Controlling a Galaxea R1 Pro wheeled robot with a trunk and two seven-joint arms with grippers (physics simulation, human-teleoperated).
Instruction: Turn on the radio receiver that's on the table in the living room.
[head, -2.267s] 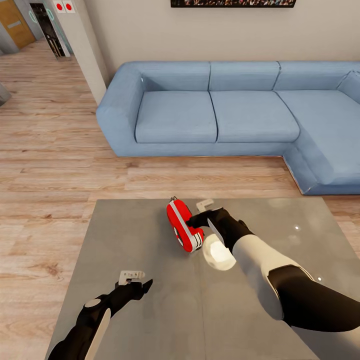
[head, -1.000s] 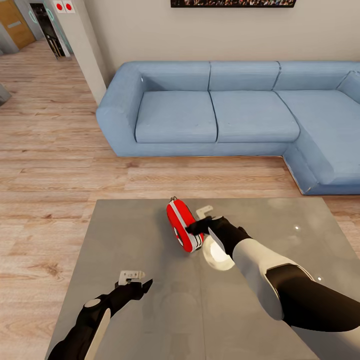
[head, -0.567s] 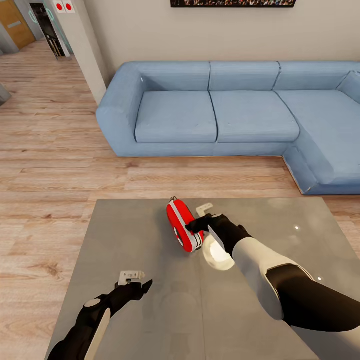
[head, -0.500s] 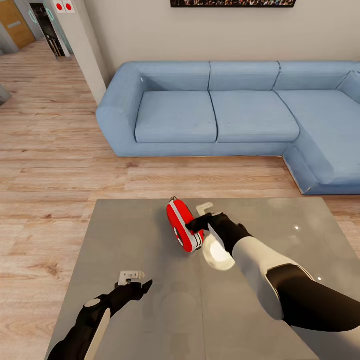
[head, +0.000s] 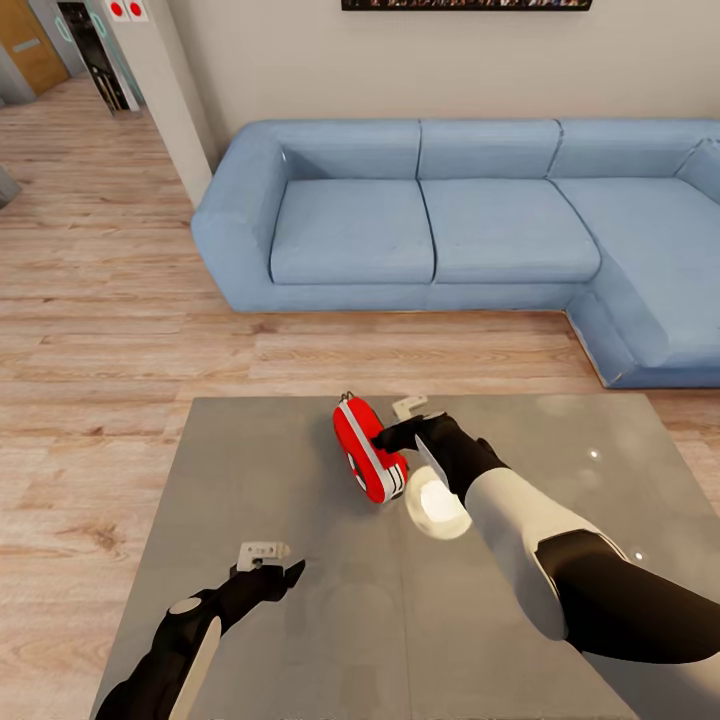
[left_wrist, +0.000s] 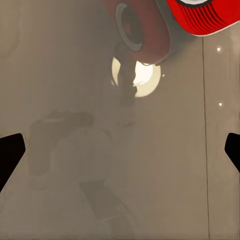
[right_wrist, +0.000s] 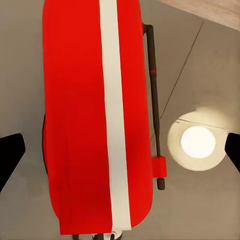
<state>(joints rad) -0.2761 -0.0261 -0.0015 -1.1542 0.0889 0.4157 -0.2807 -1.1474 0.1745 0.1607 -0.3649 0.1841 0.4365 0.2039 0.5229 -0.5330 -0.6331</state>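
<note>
The radio receiver (head: 367, 450) is seen standing on its edge on the glossy grey worktop (head: 250, 470), toward the side of the worktop nearest the light blue sofa (head: 470, 215) and roughly midway along that side. Its red body is ringed by a white-grey band, and a round dial is faintly visible on the face turned toward the left arm's side. The right gripper (head: 400, 432) is held against the radio's other side, its dark fingers (head: 392, 440) appearing to touch the red casing, though contact cannot be confirmed. In the right wrist view the radio (right_wrist: 97, 115) is shown very close, its white band running along the middle and its thin dark antenna lying along one side; the two fingertips (right_wrist: 10, 155) are seen at opposite margins with the radio between them, so the right fingers are spread wide and grip nothing. A bright round reflection (head: 432, 500) is seen on the worktop just beside the radio, under the right forearm. The left gripper (head: 275, 572) is held low over the worktop, well apart from the radio and farther from the sofa. In the left wrist view its fingertips (left_wrist: 11, 150) are likewise set far apart with nothing between them, and part of the radio (left_wrist: 205, 15) is seen beyond, with its reflection on the grey surface. Light wood plank floor (head: 100, 300) lies between the worktop and the sofa.
</note>
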